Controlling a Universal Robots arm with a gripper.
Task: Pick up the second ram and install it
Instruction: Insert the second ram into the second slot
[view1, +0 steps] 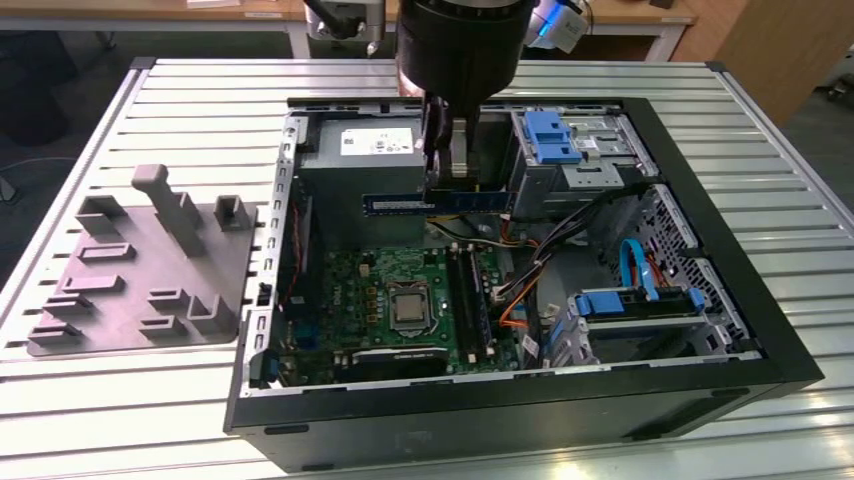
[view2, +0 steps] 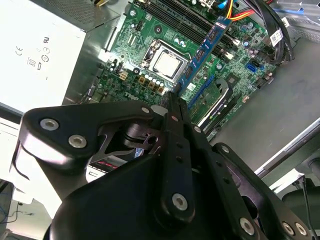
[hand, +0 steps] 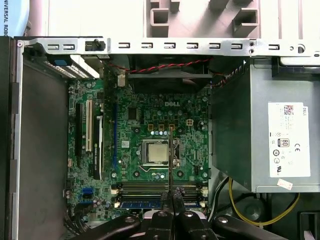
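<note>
Clenching the second ram (view1: 400, 205), the jaws are holding it above and crosswise to the motherboard's memory slots (view1: 463, 290).

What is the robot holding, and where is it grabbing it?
The long, thin dark blue memory stick, pinched by the jaws near the middle of its top edge.

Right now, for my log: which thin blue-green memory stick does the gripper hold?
The second ram, held above the black case; the other stick sits slotted.

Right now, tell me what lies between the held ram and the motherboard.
Nothing: in the second wrist view the ram, clamped in the fingers, hangs in open air over the motherboard.
</note>
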